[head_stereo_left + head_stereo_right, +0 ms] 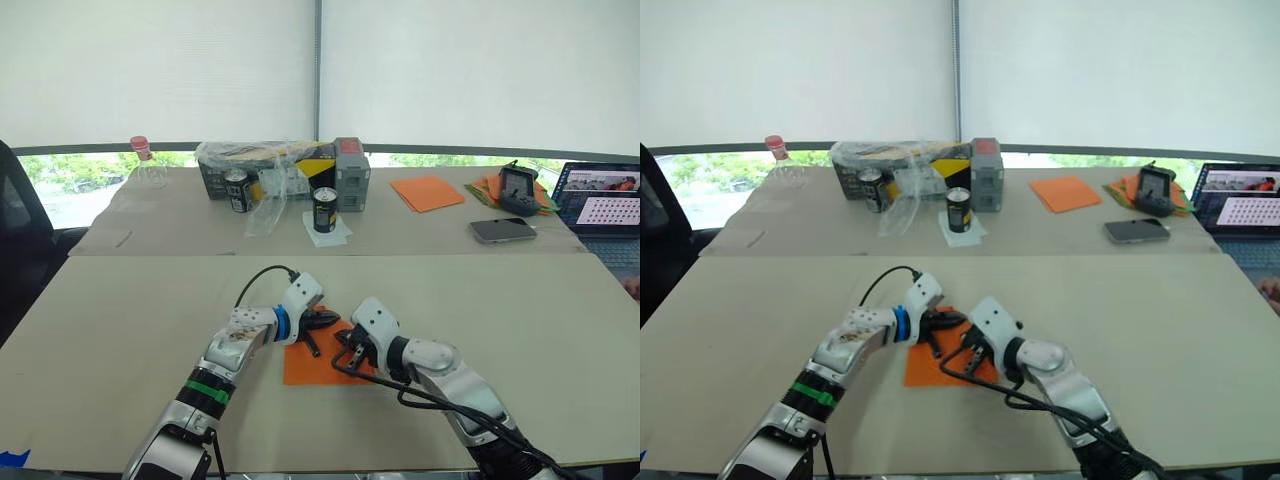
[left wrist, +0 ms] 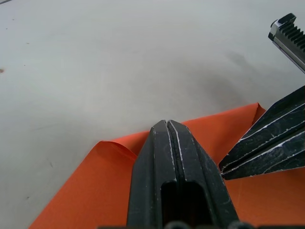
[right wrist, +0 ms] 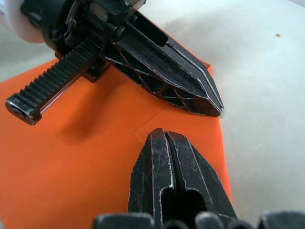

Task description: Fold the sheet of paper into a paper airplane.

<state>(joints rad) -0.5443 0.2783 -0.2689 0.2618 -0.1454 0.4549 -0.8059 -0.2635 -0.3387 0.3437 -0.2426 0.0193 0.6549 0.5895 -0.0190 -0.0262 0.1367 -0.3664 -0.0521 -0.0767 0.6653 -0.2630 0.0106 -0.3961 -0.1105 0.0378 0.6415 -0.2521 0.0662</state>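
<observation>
Grippers pressing orange paper on tan table

Table [image 1: 120,330] is tan, matte, cardboard-like; a second table of the same colour butts against its far edge. White roller blinds fill the wall behind, with a strip of green outdoors under them. Far table holds two dark cans [image 1: 325,210], a grey box wrapped in clear plastic [image 1: 275,165], an empty bottle with a red cap [image 1: 145,165], a stack of orange sheets [image 1: 427,192], a phone [image 1: 503,230] and an open laptop [image 1: 605,205].

Sheet of paper [image 1: 315,368] lies flat on the near table right in front of me, thin, smooth, bright orange. One corner is folded over, leaving a diagonal edge and a crease line across the top layer.

My left gripper [image 2: 167,125] has its ribbed black fingers pressed together, tip resting on the folded corner, nothing pinched between them. My right gripper [image 3: 164,135] is the same, fingers together, tip down on the paper at the crease. The two tips sit just beside each other.
</observation>
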